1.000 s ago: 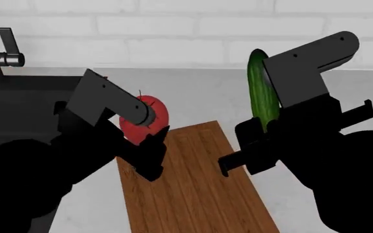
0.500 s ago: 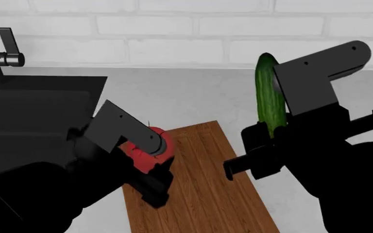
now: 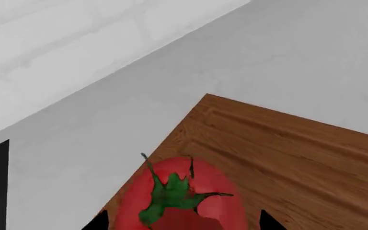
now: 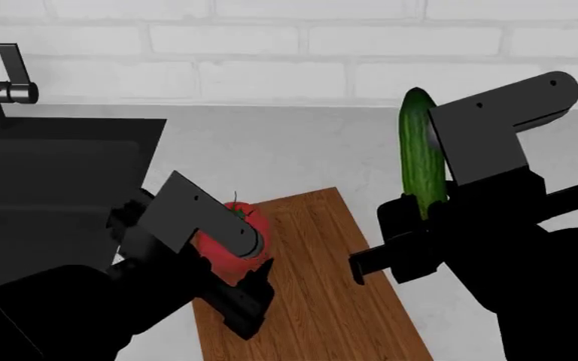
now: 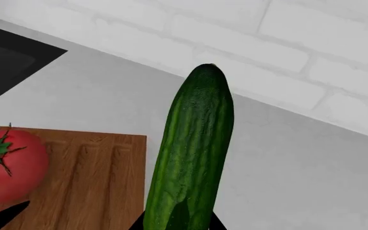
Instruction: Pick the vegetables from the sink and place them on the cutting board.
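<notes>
Two end effectors, left (image 4: 241,289) pinching tomato (image 4: 231,241) over cutting board (image 4: 309,293), right (image 4: 402,244) pinching upright cucumber (image 4: 423,154)

A pale grey worktop (image 4: 269,150) is seen stretching back to a white brick wall (image 4: 269,45), by which it is met along its far edge.

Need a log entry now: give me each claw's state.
Left claw: closed on the tomato, at the board edge.
Right claw: closed on the cucumber, held upright off the board.
</notes>
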Controlling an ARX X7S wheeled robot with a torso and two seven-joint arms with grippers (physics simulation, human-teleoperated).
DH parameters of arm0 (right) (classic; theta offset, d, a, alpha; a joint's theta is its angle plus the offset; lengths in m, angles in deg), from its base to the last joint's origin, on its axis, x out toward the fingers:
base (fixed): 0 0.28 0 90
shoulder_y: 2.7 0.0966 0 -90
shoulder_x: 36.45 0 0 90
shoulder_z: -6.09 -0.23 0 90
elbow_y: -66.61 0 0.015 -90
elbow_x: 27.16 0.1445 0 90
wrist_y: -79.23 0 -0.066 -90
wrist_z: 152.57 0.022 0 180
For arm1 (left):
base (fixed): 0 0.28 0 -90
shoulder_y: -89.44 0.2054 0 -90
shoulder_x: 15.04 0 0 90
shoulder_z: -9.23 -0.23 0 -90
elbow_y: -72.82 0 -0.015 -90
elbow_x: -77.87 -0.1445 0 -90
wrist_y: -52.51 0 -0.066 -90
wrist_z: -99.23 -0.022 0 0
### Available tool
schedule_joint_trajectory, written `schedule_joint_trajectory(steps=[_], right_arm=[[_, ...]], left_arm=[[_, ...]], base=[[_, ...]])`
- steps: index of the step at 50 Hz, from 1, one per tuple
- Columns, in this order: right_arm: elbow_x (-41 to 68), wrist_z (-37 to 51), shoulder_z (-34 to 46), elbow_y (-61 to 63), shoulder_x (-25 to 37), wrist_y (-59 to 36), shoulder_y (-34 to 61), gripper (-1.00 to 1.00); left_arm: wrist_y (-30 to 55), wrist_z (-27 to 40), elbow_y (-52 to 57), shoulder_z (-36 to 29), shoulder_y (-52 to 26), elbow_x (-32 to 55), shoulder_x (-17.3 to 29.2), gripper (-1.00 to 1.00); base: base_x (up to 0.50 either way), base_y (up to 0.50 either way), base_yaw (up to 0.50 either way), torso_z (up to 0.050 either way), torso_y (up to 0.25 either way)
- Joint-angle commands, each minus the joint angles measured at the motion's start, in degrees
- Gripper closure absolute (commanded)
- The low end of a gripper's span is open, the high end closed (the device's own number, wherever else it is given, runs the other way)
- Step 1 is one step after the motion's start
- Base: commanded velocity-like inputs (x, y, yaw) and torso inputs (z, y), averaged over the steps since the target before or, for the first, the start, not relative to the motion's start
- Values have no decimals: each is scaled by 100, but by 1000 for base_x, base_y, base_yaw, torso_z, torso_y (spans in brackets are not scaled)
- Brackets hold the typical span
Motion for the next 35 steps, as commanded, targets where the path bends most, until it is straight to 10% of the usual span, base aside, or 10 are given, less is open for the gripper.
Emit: schedule_joint_trajectory(steps=[1,35], right_arm=[[-72,-182,-83,1,-61,122,-37,100],[1120,484,-95,-547,-288,-510,302,100]], left_arm=[[168,-97,146,106,97,148,-84,-100],[328,846,1332,1707,-392,714,-46,-100]], base=[[0,0,0,0,0],[0,0,0,0,0]])
